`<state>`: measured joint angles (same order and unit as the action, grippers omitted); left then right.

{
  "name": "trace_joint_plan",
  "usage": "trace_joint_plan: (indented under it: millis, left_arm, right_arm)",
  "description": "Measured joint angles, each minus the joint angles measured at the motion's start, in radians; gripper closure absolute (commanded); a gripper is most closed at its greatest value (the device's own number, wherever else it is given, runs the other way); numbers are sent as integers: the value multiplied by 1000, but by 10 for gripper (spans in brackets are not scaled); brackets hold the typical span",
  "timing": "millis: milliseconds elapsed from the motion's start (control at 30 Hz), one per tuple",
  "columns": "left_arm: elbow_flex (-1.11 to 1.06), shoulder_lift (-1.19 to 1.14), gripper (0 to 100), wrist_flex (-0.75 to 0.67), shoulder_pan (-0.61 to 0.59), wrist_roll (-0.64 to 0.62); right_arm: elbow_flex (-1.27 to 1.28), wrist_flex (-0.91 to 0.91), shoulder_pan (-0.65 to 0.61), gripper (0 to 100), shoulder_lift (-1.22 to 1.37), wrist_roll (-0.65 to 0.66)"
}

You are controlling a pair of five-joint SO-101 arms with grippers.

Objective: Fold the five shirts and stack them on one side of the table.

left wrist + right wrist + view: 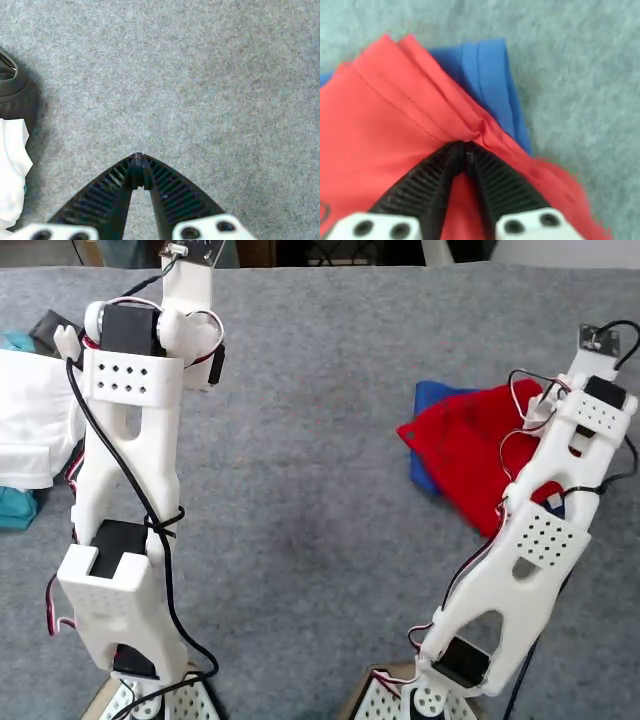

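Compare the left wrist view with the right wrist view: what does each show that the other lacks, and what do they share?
Left wrist view's own: a white shirt beside a black object, jaws shut on nothing. Right wrist view's own: a red shirt over a blue shirt, jaws pinching a red fold. Shared: the grey table cover and black ribbed jaws.

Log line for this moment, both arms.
left gripper: shut, empty | right gripper: shut on red cloth shirt atop blue cloth shirt | white cloth shirt: beside left arm
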<state>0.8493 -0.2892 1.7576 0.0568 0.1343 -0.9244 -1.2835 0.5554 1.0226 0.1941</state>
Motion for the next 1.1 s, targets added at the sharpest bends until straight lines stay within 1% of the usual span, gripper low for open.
trace_joint_plan:
  millis: [67,167,333,400,600,667,733,900,1000,1100]
  left_arm:
    - [0,0,970,0,0,0]
    - [0,0,970,0,0,0]
    - [0,0,970,0,0,0]
    - [0,0,970,0,0,0]
    - [0,0,970,0,0,0]
    - [0,0,970,0,0,0]
    - [0,0,970,0,0,0]
    - [-11,0,970,0,-8,0]
    - [-74,0,970,0,-21,0]
    - [-143,0,970,0,-34,0]
  right_arm:
    - [-69,-40,0,977,18,0]
    - [-203,-147,-8,977,32,0]
    - [-529,-382,-64,976,40,0]
    - [-647,-427,-87,976,38,0]
    - [-674,-476,-138,976,-41,15]
    - [-621,-479,-135,976,-115,18]
    - [-508,-479,-133,976,-199,18]
    - [-63,-474,-107,976,-430,18]
    - [195,-390,-49,976,-476,18]
    - [399,-229,9,976,-474,20]
